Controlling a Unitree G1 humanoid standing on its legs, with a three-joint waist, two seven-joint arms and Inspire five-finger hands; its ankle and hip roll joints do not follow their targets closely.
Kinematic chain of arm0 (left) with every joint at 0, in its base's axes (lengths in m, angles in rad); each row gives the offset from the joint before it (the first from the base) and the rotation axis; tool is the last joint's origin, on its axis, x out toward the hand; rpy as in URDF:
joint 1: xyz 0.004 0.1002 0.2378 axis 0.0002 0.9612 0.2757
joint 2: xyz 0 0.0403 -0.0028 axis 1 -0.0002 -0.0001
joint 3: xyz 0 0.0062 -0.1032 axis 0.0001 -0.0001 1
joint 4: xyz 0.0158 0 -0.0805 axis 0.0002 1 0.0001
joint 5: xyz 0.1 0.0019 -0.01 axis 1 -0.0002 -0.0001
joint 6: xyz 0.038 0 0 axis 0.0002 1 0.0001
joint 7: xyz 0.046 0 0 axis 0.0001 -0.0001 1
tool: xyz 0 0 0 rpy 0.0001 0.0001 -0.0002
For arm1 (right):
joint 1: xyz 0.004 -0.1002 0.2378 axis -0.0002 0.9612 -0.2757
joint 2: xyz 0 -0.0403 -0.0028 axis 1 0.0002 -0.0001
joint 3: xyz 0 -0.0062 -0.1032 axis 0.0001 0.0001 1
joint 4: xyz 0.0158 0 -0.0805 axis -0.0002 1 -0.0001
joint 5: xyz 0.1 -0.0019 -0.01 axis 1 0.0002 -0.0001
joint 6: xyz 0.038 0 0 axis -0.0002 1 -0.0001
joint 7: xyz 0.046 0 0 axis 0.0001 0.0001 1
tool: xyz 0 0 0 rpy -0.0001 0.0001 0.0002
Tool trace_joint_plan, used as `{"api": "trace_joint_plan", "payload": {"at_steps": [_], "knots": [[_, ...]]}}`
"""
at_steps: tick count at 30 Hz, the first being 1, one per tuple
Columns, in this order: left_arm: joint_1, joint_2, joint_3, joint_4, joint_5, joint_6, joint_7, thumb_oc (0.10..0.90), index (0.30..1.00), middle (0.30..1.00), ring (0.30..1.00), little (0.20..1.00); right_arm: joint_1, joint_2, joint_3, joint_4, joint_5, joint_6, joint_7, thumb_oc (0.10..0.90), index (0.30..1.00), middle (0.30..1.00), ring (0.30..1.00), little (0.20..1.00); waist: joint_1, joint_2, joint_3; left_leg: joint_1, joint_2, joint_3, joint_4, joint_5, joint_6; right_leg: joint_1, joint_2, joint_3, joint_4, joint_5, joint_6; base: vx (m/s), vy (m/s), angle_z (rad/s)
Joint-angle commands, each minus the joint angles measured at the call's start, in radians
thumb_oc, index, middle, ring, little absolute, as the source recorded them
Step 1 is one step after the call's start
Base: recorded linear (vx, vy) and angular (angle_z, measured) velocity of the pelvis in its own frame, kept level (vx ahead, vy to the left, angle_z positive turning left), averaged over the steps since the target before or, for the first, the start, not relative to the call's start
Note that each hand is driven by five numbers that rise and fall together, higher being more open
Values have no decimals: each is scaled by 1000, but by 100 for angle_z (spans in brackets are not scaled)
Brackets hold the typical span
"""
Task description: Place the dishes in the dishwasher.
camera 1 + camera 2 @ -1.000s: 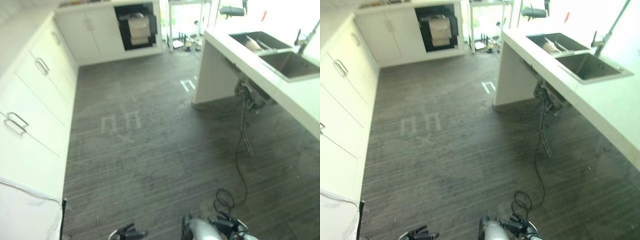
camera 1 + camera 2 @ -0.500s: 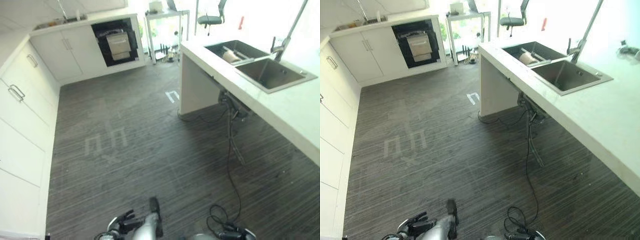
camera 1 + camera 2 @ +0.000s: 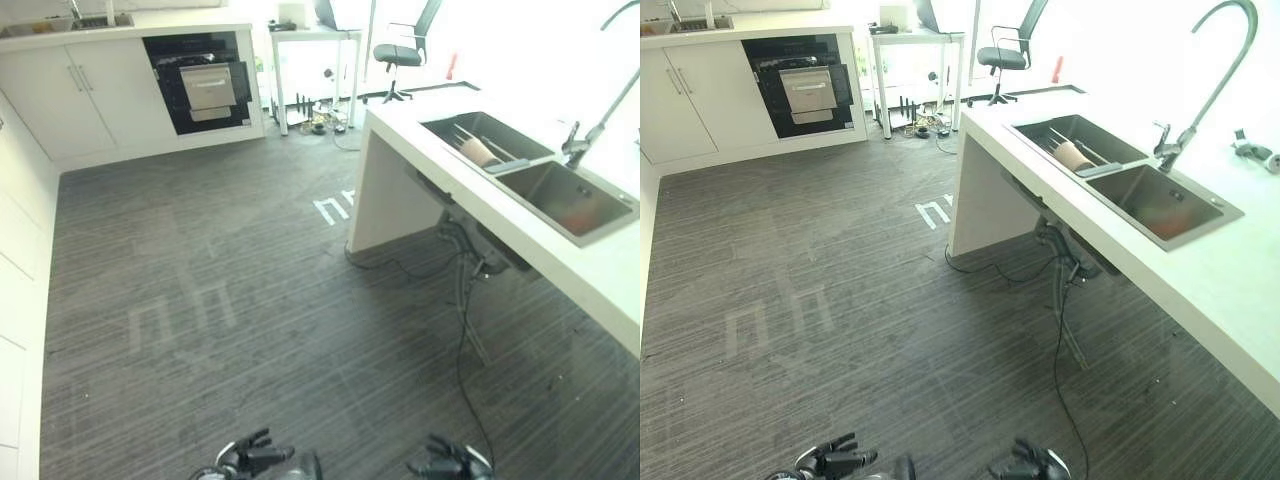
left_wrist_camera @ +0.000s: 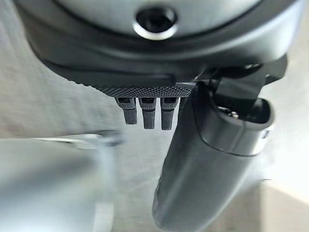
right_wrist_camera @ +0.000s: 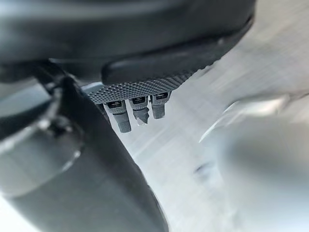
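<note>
Hanging low over the floor [image 3: 250,300], left hand [image 3: 250,458] and right hand [image 3: 447,462], fingers relaxed, empty; dishwasher [image 3: 200,88] open, far off.

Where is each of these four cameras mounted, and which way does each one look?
Left eye view: on the head, looking down over the floor toward the dishwasher and sink; left hand and right hand below.
Right eye view: beside it, same scene.
Left wrist view: along the left hand, floor beyond.
Right wrist view: along the right hand, floor beyond.
</note>
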Motion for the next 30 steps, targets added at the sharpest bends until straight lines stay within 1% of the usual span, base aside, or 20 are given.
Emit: {"api": "trace_joint_plan", "payload": {"at_steps": [1, 2, 3, 5, 6, 7, 9, 10, 11, 14, 16, 19, 22, 23, 24, 25, 26, 28, 29, 30], "knots": [[28, 15, -12, -204, -19, -16, -10, 800, 900, 900, 900, 900, -6, -50, -25, -184, 78, 6, -43, 800, 900, 900, 900, 900, 2, 65, -6, -100, 60, -59, 144, -175, -68, -58, 18, -19, 142, 345, 33, 161, 219, 14], [51, 19, -16, -280, -44, 7, 2, 800, 900, 900, 900, 900, 8, -56, -26, -275, 101, 18, -57, 800, 900, 900, 900, 900, 2, 77, 3, -86, 65, -55, 144, -182, -61, -121, -4, -34, 259, 352, 24, 193, 243, 10], [88, 24, -23, -376, -90, 14, 11, 800, 900, 900, 900, 900, 25, -67, -26, -385, 115, 7, -56, 800, 900, 900, 900, 900, -4, 78, 16, -68, 63, -48, 144, -192, -57, -191, -17, -56, 302, 327, 10, 182, 161, 1], [115, 48, -35, -496, -129, 16, 8, 800, 900, 900, 900, 900, 39, -96, -33, -520, 133, 3, -58, 800, 900, 900, 900, 900, -12, 78, 25, -67, 61, -53, 144, -182, -63, -215, 32, -104, 192, 275, -5, 189, 7, -12], [122, 61, -33, -556, -137, 14, 8, 800, 900, 900, 900, 900, 49, -111, -45, -585, 146, 10, -57, 800, 900, 900, 900, 900, -19, 71, 33, -56, 53, -51, 144, -185, -66, -218, 40, -131, 107, 273, -1, 257, -108, 9], [131, 82, -23, -644, -149, 17, 15, 800, 900, 900, 900, 900, 69, -128, -64, -657, 147, -5, -47, 800, 900, 900, 900, 900, -29, 57, 46, -26, 38, -49, 144, -200, -69, -222, 21, -160, -14, 297, 7, 266, -135, 25], [146, 100, 1, -751, -145, 29, 27, 800, 900, 900, 900, 900, 97, -149, -90, -716, 158, -34, -37, 800, 900, 900, 900, 900, -46, 44, 52, 3, 27, -59, 144, -220, -74, -246, 1, -178, -162, 348, 8, 295, -183, 67], [153, 111, 7, -796, -143, 18, 37, 800, 900, 900, 900, 900, 106, -161, -101, -736, 166, -60, -34, 800, 900, 900, 900, 900, -55, 36, 58, 24, 20, -69, 144, -236, -74, -260, -8, -173, -219, 370, 11, 349, -246, 64], [160, 116, 14, -842, -146, 10, 42, 800, 900, 900, 900, 900, 110, -175, -115, -760, 177, -76, -32, 800, 900, 900, 900, 900, -63, 22, 64, 52, 5, -77, 144, -253, -75, -305, -38, -158, -219, 375, 19, 325, -240, 28], [151, 132, 29, -956, -145, -5, 59, 800, 900, 900, 900, 900, 82, -194, -150, -835, 197, -84, -48, 800, 900, 900, 900, 900, -72, 8, 68, 112, -6, -78, 144, -300, -82, -392, -116, -156, -219, 384, 33, 363, -246, -9], [139, 135, 39, -996, -153, -36, 56, 800, 900, 900, 900, 900, 58, -201, -167, -880, 191, -90, -68, 800, 900, 900, 900, 900, -69, 2, 59, 134, -6, -62, 144, -324, -85, -383, -123, -155, -219, 343, 31, 341, -249, -1], [117, 128, 55, -1071, -179, -50, 62, 800, 900, 900, 900, 900, 29, -224, -191, -946, 164, -93, -113, 800, 900, 900, 900, 900, -76, -16, 27, 170, -4, -45, 144, -354, -90, -377, -117, -135, -219, 330, 42, 346, -277, -4], [117, 107, 84, -1136, -218, -79, 44, 800, 900, 900, 900, 900, 25, -237, -237, -1015, 167, -97, -116, 800, 900, 900, 900, 900, -82, -6, 5, 229, 29, -33, 144, -375, -114, -346, -83, -133, -219, 296, 21, 312, -214, 5], [119, 103, 88, -1152, -204, -103, 40, 800, 900, 900, 900, 900, 26, -242, -251, -1035, 164, -99, -115, 800, 900, 900, 900, 900, -86, -3, -1, 243, 40, -27, 144, -366, -125, -339, -72, -132, -219, 284, 9, 337, -292, -5], [120, 108, 91, -1179, -145, -159, 48, 800, 900, 900, 900, 900, 33, -261, -284, -1090, 201, -113, -107, 800, 900, 900, 900, 900, -97, 6, -14, 287, 76, -14, 144, -231, -169, -323, -35, -115, -219, 246, -25, 273, -269, -18], [120, 109, 91, -1181, -136, -169, 48, 800, 900, 900, 900, 900, 34, -264, -291, -1099, 211, -117, -106, 800, 900, 900, 900, 900, -98, 2, -16, 286, 77, -13, 144, -197, -177, -322, -34, -111, -219, 242, -30, 346, -380, -38], [116, 109, 97, -1189, -140, -192, 39, 800, 900, 900, 900, 900, 35, -269, -308, -1128, 209, -138, -97, 800, 900, 900, 900, 900, -90, -11, -18, 311, 89, 6, 156, -5, -223, -287, -22, -91, -219, 204, -60, 209, -276, -30], [117, 102, 101, -1200, -141, -216, 29, 800, 900, 900, 900, 900, 31, -282, -312, -1155, 208, -148, -97, 800, 900, 900, 900, 900, -78, -31, -4, 201, 85, -3, 395, 31, -233, -246, -12, -58, -219, 179, -90, 246, -272, -45], [118, 100, 100, -1196, -116, -238, 32, 800, 900, 900, 900, 900, 29, -283, -316, -1163, 203, -158, -99, 800, 900, 900, 900, 900, -68, -37, 10, 107, 99, -12, 474, 12, -223, -218, 1, -35, -219, 163, -100, 223, -179, -52], [112, 101, 97, -1187, -83, -254, 56, 800, 900, 900, 900, 900, 22, -284, -316, -1168, 197, -167, -117, 800, 900, 900, 900, 900, -58, -50, 16, 29, 97, -6, 466, -12, -199, -206, -2, -13, -219, 155, -99, 215, -77, -69]]}}
